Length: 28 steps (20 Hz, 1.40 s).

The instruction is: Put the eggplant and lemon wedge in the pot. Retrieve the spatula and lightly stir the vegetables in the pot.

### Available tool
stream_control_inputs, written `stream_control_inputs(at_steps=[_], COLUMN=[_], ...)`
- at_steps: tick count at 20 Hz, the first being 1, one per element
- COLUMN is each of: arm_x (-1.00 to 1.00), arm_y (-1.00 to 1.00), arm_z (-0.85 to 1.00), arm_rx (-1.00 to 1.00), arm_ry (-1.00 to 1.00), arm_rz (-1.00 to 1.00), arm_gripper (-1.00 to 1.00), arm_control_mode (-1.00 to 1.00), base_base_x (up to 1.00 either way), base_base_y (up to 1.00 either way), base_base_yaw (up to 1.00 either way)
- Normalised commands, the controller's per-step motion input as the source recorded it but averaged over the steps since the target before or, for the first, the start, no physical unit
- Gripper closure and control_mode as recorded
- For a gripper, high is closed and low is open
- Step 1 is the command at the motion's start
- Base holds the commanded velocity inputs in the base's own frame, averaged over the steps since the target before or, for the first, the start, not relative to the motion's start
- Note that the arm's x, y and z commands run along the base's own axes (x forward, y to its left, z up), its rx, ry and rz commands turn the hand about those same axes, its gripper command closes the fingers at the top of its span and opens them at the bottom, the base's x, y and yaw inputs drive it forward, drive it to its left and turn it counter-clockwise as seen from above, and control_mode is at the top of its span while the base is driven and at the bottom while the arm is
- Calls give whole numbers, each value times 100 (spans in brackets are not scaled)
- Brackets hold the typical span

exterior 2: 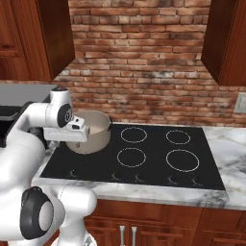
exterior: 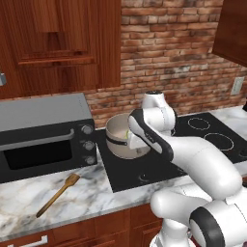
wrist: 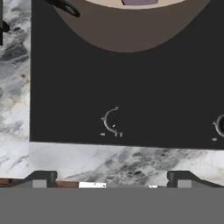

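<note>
Backdrop: red brick wall point(exterior: 173, 48) behind dark wooden cabinets point(exterior: 62, 43), as I see it from the left base view.
Tabletop: grey-veined marble tabletop point(exterior: 29, 202) runs under everything; I see its front edge in the hand view too.
Toaster oven: a grey toaster oven point(exterior: 43, 137) sits at the far left, with 3 knobs down its right side.
Spatula: the spatula point(exterior: 58, 194) lies flat on the marble in front of the oven, paddle head toward the cooktop, handle pointing to the front left, well apart from the pot.
Cooktop: a black cooktop point(exterior 2: 153, 153) with 4 bare ring burners in view, right of the oven.
Pot: the pot point(exterior 2: 93, 129) stands upright on the cooktop's left end, dark handle toward the oven.
Eggplant: a purple patch, the eggplant point(wrist: 140, 1), shows inside the pot at the top edge of the hand view.
Lemon wedge: a small yellow-green bit point(exterior: 127, 133) inside the pot, I think the wedge.
Hand: my hand point(wrist: 111, 178) hovers just in front of the pot, above the cooktop's front edge; its 2 fingertips stand wide apart, holding nothing.
</note>
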Motion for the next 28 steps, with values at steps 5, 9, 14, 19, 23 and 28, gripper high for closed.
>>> stream_control_inputs(at_steps=[5, 9, 14, 19, 23, 28], arm_x=[0, -20, 0, 0, 0, 0], arm_y=[0, 3, 0, 0, 0, 0], arm_z=[0, 0, 0, 0, 0, 0], arm_rx=[0, 0, 0, 0, 0, 0], arm_ry=[0, -4, 0, 0, 0, 0], arm_rz=[0, -1, 0, 0, 0, 0], arm_gripper=[-100, -100, -100, -100, -100, -100], arm_control_mode=[-100, 100, 100, 100, 100, 100], base_base_x=[0, -35, -44, -3, -60, -28], base_base_y=[0, 21, 87, 99, 16, -20], base_base_yaw=[0, -4, -19, -21, 3, 0])
